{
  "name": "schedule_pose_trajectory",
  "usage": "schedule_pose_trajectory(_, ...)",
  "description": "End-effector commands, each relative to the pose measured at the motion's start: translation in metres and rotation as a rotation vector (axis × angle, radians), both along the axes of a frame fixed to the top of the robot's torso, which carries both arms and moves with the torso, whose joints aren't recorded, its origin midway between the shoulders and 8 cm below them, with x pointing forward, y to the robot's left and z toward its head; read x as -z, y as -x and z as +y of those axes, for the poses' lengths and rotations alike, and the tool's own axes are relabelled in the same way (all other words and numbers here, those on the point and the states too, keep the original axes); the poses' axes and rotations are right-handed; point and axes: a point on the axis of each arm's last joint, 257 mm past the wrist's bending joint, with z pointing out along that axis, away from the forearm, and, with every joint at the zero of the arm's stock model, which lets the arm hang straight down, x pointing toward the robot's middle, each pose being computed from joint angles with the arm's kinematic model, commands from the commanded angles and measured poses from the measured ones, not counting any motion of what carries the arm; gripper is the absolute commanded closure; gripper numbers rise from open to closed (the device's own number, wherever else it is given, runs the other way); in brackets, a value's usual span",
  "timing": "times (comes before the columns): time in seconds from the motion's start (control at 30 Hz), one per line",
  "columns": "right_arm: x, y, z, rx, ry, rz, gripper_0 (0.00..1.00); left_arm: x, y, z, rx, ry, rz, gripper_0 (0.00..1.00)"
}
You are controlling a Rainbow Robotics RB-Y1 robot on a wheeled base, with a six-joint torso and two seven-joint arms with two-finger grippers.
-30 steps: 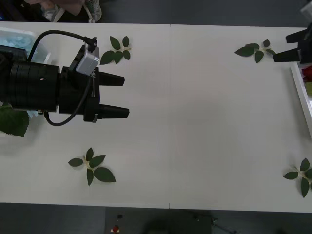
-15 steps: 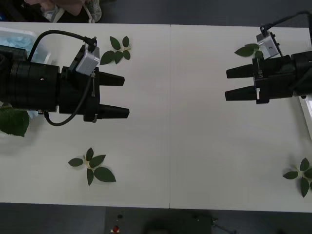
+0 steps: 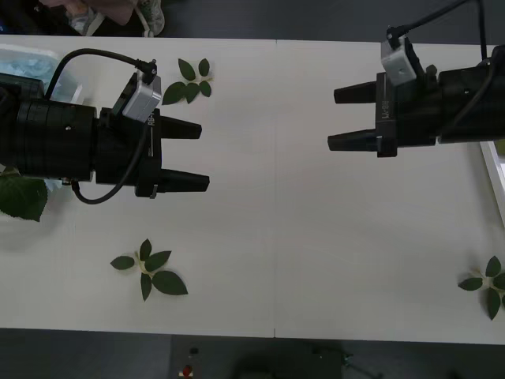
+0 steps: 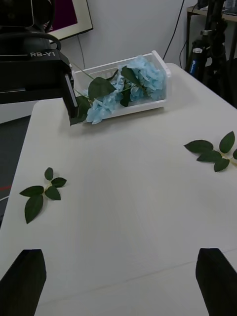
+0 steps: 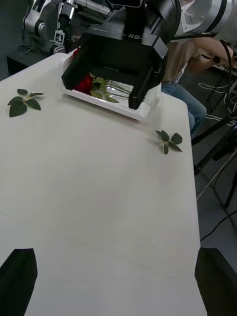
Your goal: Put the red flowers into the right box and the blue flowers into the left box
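Note:
The blue flowers [image 4: 142, 78] lie in the left box [image 4: 160, 60], with leaves hanging over its rim; in the front view that box [image 3: 65, 76] sits at the far left behind my left arm. The red flowers [image 5: 84, 83] lie in the right box [image 5: 132, 112], partly hidden by my right gripper's body. The right box's edge [image 3: 495, 175] appears at the far right of the front view. My left gripper [image 3: 194, 155] hovers open over the table's left half, holding nothing. My right gripper [image 3: 344, 118] hovers open over the right half, facing it, also holding nothing.
Loose green leaf sprigs lie on the white table: one at the back left [image 3: 190, 80], one at the front left [image 3: 151, 272], one at the front right [image 3: 488, 284]. A broad leaf [image 3: 21, 197] sticks out under my left arm.
My right arm has swung in from the right edge toward the table's middle, now covering the back-right leaf sprig. My left arm has stayed still.

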Motion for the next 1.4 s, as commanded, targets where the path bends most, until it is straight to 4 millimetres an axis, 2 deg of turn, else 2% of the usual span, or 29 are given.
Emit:
schedule_pose_trajectory(0.03,0.005,0.017,0.022,-0.031,0.001,-0.005,0.11,-0.022,-0.003,0.002,0.020,-0.024,-0.079,0.08)
schedule_pose_trajectory(0.13,0.006,0.022,0.028,-0.045,0.002,-0.009,0.11,-0.022,-0.003,0.002,0.020,-0.024,-0.079,0.08)
schedule_pose_trajectory(0.27,0.015,0.028,0.026,-0.067,0.041,-0.007,0.11,-0.022,-0.003,0.002,0.020,-0.024,-0.079,0.07)
schedule_pose_trajectory(0.47,0.015,0.028,0.026,-0.067,0.043,-0.008,0.00,-0.022,-0.003,0.002,0.020,-0.024,-0.079,0.07)
schedule_pose_trajectory(1.4,0.013,0.025,0.027,-0.057,0.033,-0.015,0.00,-0.022,-0.003,0.002,0.020,-0.024,-0.079,0.07)
